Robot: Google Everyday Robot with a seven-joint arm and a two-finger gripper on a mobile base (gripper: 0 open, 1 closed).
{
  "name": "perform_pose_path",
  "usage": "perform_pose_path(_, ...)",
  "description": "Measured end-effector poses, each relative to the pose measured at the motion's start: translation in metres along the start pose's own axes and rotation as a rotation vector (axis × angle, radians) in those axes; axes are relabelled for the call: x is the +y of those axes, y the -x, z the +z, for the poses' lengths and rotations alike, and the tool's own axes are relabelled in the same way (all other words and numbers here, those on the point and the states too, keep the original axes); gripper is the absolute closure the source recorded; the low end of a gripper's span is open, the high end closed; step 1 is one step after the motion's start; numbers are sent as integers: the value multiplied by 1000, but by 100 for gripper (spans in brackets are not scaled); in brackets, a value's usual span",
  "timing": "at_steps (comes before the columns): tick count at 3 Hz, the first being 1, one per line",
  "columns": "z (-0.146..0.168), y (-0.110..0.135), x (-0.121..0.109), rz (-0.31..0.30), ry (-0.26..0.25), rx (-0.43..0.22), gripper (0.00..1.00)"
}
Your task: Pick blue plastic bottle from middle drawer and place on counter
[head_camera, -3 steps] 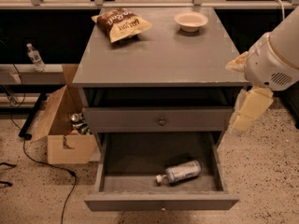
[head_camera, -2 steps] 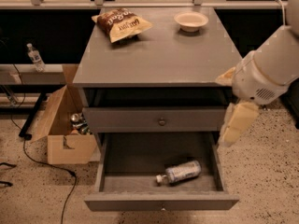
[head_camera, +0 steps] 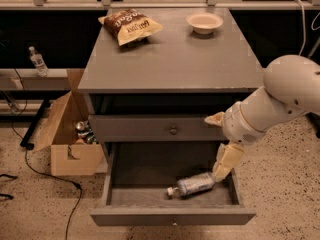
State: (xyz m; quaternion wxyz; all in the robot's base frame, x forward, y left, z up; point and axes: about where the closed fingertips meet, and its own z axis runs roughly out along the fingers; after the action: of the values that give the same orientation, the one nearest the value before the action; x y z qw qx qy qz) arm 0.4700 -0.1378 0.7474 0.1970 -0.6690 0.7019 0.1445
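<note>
The robot's white arm has swung lower over the past second. Its cream plastic end effector, which hung beside the cabinet's right edge at the height of the upper drawer, now reaches down into the open middle drawer. Its tip sits at the right-hand end of the bottle, touching it or just beside it. Whether it is spread wide or narrow cannot be told from this angle, and it does not appear to hold anything.

The small clear plastic bottle with a pale blue-grey label and white cap has not moved. It lies on its side on the drawer's dark floor, near the front right, cap pointing left. The pick looks about to begin, and nothing is lifted yet.

The drawer is wide, shallow grey wood with a low front panel. The bottle is smooth and round, so it could roll when nudged.

Above, a closed grey drawer front carries a small round knob. The cabinet's flat, matte grey wooden surface, with pale worn edges, bears a crinkled brown snack bag and a shallow cream bowl. An open cardboard box stands on the speckled floor to the left.
</note>
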Motion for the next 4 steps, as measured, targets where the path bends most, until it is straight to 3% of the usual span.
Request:
perform_pose_path(2, 9, -8, -2, 2, 17, 6, 0)
perform_pose_path(4, 50, -78, -5, 6, 37, 92, 0)
